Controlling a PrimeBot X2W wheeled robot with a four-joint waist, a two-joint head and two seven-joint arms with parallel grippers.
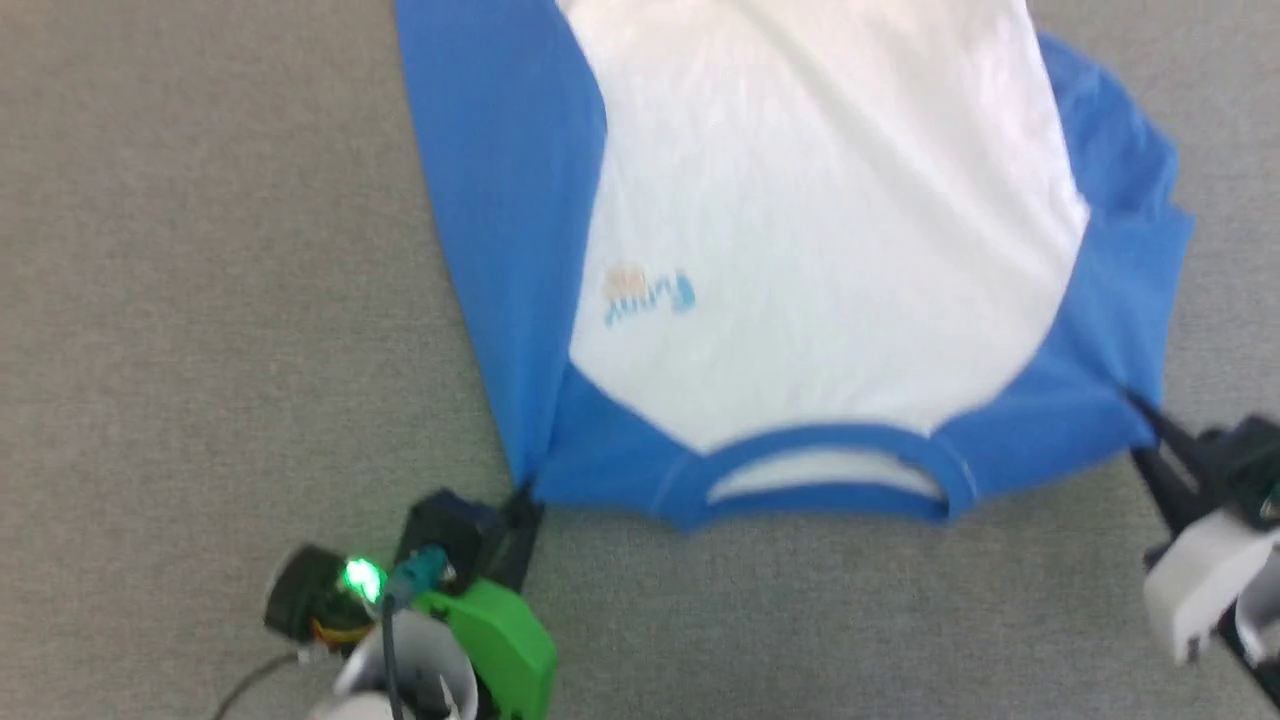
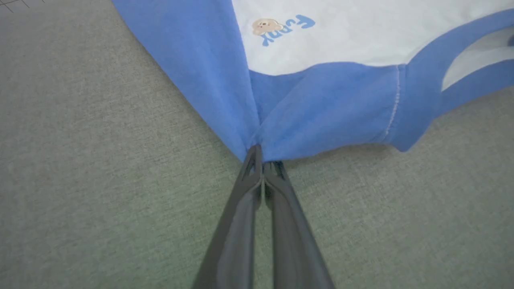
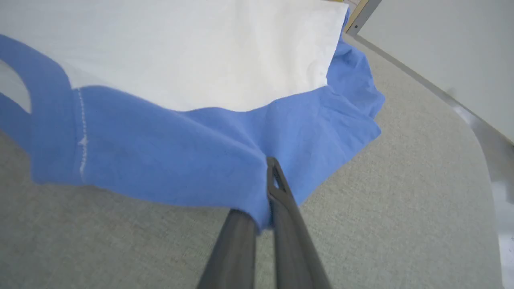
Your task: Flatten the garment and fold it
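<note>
The garment [image 1: 820, 230], a white T-shirt with blue raglan sleeves, lies spread on the grey surface with its blue neckline [image 1: 830, 475] nearest me and a small blue-and-orange print [image 1: 648, 293] on the chest. My left gripper [image 1: 522, 497] is shut on the blue shoulder corner [image 2: 261, 150] at the lower left. My right gripper [image 1: 1140, 410] is shut on the other shoulder [image 3: 263, 192], with blue cloth draped over one finger. The sleeve [image 1: 1130, 190] on the right is bunched and wrinkled; the sleeve [image 1: 500, 200] on the left lies smooth.
Grey woven fabric surface [image 1: 200, 300] spreads all round the shirt. In the right wrist view the surface's rounded edge [image 3: 478, 128] and a pale wall [image 3: 441, 48] lie beyond it.
</note>
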